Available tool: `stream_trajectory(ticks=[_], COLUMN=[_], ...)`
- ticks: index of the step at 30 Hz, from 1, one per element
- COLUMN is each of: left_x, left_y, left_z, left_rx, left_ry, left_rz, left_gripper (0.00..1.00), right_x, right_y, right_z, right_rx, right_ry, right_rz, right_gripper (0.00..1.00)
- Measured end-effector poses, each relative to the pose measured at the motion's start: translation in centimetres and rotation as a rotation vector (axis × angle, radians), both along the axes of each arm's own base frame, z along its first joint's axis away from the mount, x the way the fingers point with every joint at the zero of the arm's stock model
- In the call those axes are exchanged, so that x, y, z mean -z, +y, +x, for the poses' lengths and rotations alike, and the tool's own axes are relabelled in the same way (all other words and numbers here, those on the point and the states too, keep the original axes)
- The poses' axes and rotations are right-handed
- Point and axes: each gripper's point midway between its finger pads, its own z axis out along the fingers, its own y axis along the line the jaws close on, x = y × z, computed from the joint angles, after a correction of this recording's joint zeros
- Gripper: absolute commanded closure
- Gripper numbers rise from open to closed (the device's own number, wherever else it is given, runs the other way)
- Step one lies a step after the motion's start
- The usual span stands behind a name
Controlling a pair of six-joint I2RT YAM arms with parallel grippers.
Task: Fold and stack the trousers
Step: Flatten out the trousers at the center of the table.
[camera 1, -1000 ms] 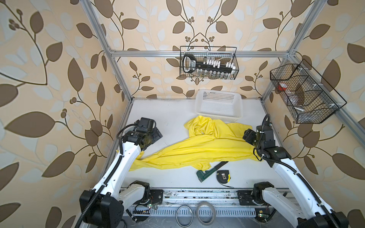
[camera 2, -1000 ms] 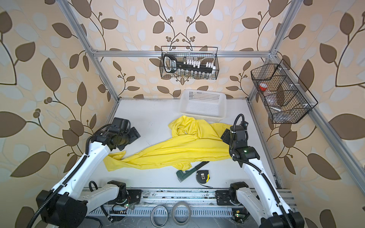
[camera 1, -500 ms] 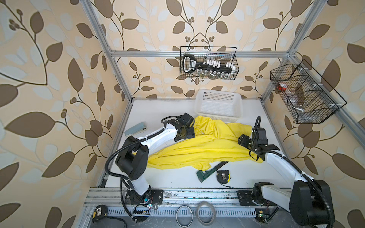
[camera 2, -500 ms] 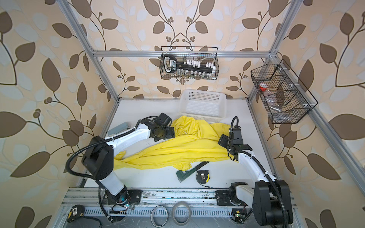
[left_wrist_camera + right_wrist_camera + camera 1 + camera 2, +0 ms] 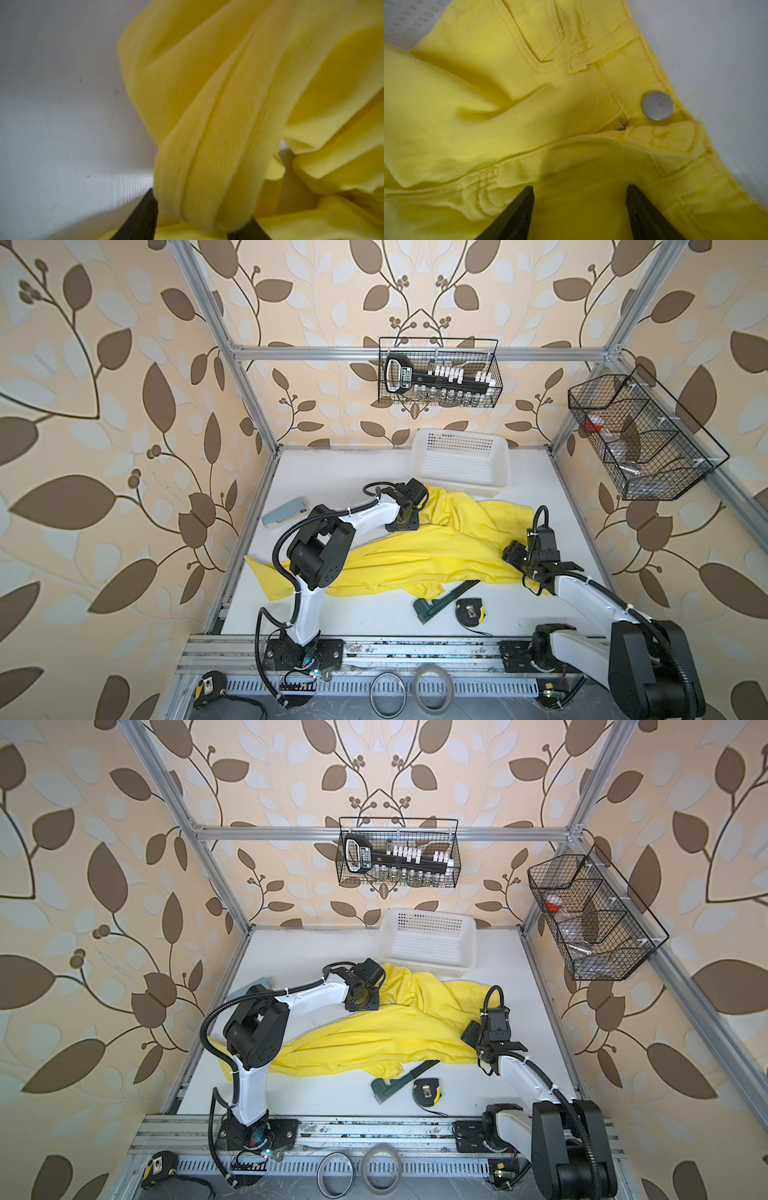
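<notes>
Trousers (image 5: 415, 556) sprawled across the desk (image 5: 332, 472) against the basket (image 5: 461, 464), wrench (image 5: 440, 601) just beside. Left end effector (image 5: 200, 209) pinched a fold; right end effector (image 5: 580, 188) spread over the waistband.

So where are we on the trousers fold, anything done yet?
Done: nothing; the trousers lie crumpled and unfolded across the table. In hand: the left gripper grips a bunched roll of fabric near the basket; the right gripper hangs open over the waistband by the button. Left: spread flat, fold, stack.
</notes>
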Motion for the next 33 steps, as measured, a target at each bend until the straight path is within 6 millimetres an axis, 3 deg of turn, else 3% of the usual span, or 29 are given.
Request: stream_trajectory(ticks=[3,11,23,28,33], left_x=[-0.3,-2.1,-12.1,-14.3,-15.4], left_y=[0.2,2.6,7.8,11.1,13.6], left_z=[0.5,1.6,6.3,7.4,8.7], left_rx=[0.014,0.075,0.205,0.214,0.234], left_ry=[-0.019,-0.067,-0.28,-0.304,-0.314], left_rz=[0.032,0.204,0.628,0.823,1.012], left_gripper=[1.0,1.0,1.0,1.0,1.0], right_x=[-0.1,-0.1,-0.1,-0.1,-0.2], right_y=[-0.6,-3.1,-3.5,-3.7,-3.9], right_z=[-0.7,-2.3,-2.5,-2.7,-2.9], right_rx=[0.05,0.169,0.204,0.218,0.227], right_ry=[-0.015,-0.029,-0.03,-0.025,-0.024], right_rz=[0.009,0.021,0.029,0.022,0.018], right_gripper=[0.25,0.24,0.24,0.25,0.25])
